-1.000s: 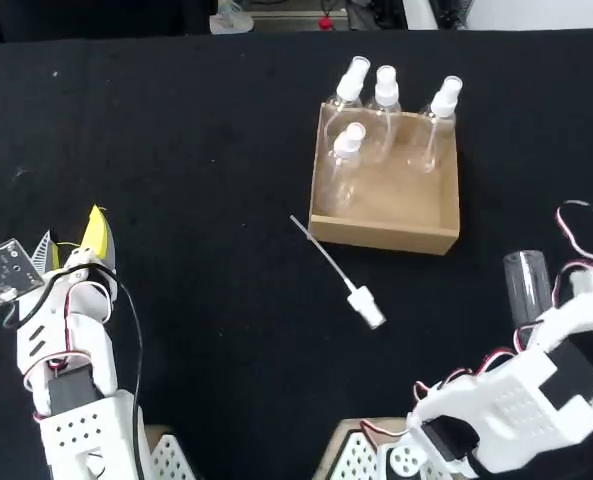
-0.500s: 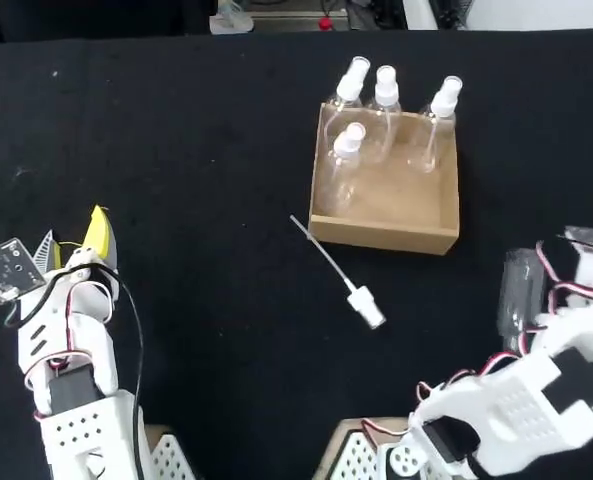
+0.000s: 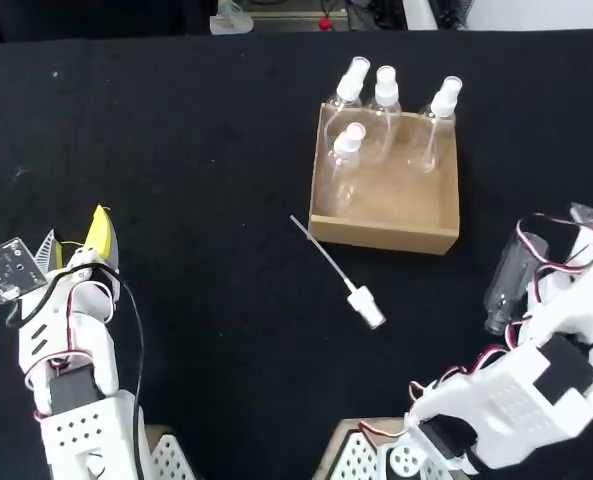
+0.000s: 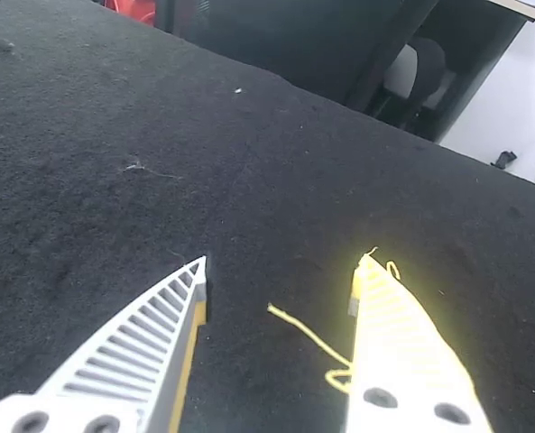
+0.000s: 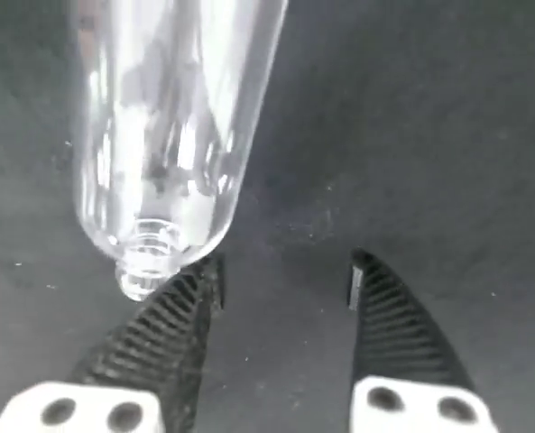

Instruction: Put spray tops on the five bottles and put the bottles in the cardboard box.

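- The open-necked bottle is clear against the black table, so its outline is faint from above. Its far end is crossed by the wires of the right arm.
- Whether the bottle lies flat or only leans cannot be told.
- The right gripper has black fingers that are hard to pick out from above. The wrist view shows them spread wide with nothing between them.
- The bottle's neck sits just beside the tip of one finger, outside the gap. Contact cannot be made out.
- The bottle's long axis runs slantwise, with the neck end toward the robot's side of the table and the base end away. It is right of the cardboard box and near it, but outside it.
- Four capped bottles stand upright in the box, three along its far wall and the fourth nearer the front by the left wall.
- The loose spray top lies on the table in front of the box. Its thin tube points up and left toward the box's near left corner, and its head is nearer the robot.
- The left gripper is at the table's left side, well apart from everything, with its fingers spread and empty.
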Robot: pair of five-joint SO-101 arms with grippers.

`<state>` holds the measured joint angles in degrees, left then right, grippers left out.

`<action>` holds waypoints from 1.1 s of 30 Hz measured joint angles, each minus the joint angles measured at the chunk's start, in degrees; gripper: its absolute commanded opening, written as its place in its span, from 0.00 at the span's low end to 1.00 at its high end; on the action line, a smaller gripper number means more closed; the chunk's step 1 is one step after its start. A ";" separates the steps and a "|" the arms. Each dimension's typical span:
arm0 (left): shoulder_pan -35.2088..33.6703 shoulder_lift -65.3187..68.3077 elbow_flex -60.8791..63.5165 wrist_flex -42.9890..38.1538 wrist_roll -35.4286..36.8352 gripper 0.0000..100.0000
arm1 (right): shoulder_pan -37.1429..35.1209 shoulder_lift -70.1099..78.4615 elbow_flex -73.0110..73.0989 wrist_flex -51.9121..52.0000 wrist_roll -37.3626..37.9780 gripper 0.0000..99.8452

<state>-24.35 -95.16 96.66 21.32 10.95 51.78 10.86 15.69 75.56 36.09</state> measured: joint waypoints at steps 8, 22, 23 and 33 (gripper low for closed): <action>0.00 0.00 0.00 0.00 0.00 0.25 | -1.23 0.00 -14.95 9.32 -1.05 0.19; 0.00 0.00 0.00 0.00 0.00 0.25 | -12.57 10.99 -19.87 -8.70 -23.65 0.19; 0.00 0.00 0.00 0.00 0.00 0.25 | -12.57 12.22 -19.87 -9.05 -23.82 0.19; 0.00 0.00 0.00 0.00 0.00 0.25 | -5.45 14.77 -23.65 -8.79 -24.62 0.19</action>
<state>-24.35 -95.16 96.66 21.32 10.95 46.33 25.63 -7.96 66.77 11.47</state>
